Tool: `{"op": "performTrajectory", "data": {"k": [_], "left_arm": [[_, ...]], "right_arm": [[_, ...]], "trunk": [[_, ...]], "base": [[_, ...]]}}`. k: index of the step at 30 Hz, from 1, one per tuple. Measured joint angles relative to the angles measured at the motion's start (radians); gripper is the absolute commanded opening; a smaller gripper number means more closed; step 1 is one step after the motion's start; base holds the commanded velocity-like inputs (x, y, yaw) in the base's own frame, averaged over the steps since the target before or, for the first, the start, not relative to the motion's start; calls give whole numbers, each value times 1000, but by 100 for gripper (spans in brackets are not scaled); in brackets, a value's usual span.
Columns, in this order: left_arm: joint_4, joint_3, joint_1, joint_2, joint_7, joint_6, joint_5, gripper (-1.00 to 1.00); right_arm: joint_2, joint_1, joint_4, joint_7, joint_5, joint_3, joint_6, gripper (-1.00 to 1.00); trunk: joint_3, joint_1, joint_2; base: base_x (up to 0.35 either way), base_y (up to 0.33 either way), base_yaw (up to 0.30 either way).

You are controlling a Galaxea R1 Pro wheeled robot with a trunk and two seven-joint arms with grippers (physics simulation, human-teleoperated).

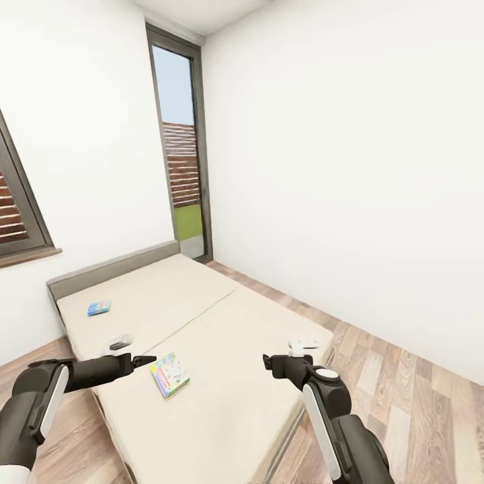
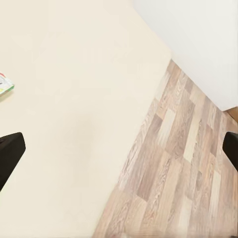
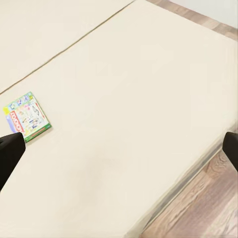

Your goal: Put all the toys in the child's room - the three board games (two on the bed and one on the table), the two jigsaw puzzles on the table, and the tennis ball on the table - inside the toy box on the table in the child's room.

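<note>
Green-edged pastel board game (image 1: pixel 170 374) flat on the beige mattress of the bed (image 1: pixel 222 323), toward the foot end, seen too from the right wrist camera (image 3: pixel 27 116) and as a sliver from the left wrist camera (image 2: pixel 5 83). Smaller blue board game (image 1: pixel 99 308) flat on the same mattress, up near the low grey headboard (image 1: pixel 111 267), well apart from the pastel box. Left gripper (image 1: pixel 138 361) hanging over the bed's near side edge, high in the air and well away from the pastel box, fingers (image 2: pixel 11 153) spread wide with nothing between. Right gripper (image 1: pixel 277 365) over the foot end of the bed, fingers (image 3: pixel 10 152) likewise spread wide and empty. Wood-plank floor (image 1: pixel 396 376) beyond the bed's far side, white wall (image 1: pixel 349 168) behind that, tall dark-framed window (image 1: pixel 180 141) past the headboard corner.
</note>
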Motion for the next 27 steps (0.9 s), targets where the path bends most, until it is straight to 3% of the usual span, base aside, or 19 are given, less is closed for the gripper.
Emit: {"op": "performTrajectory", "data": {"k": [11, 27], "left_arm": [[0, 0, 0, 0, 0, -1, -1, 100], [0, 0, 0, 0, 1, 1, -1, 100]], "right_arm": [[0, 0, 0, 0, 0, 2, 0, 100], [0, 0, 0, 0, 0, 2, 0, 100]], "trunk": [[0, 0, 0], [4, 0, 0]], "base": [[-66, 73, -82], [-141, 230, -259]]}}
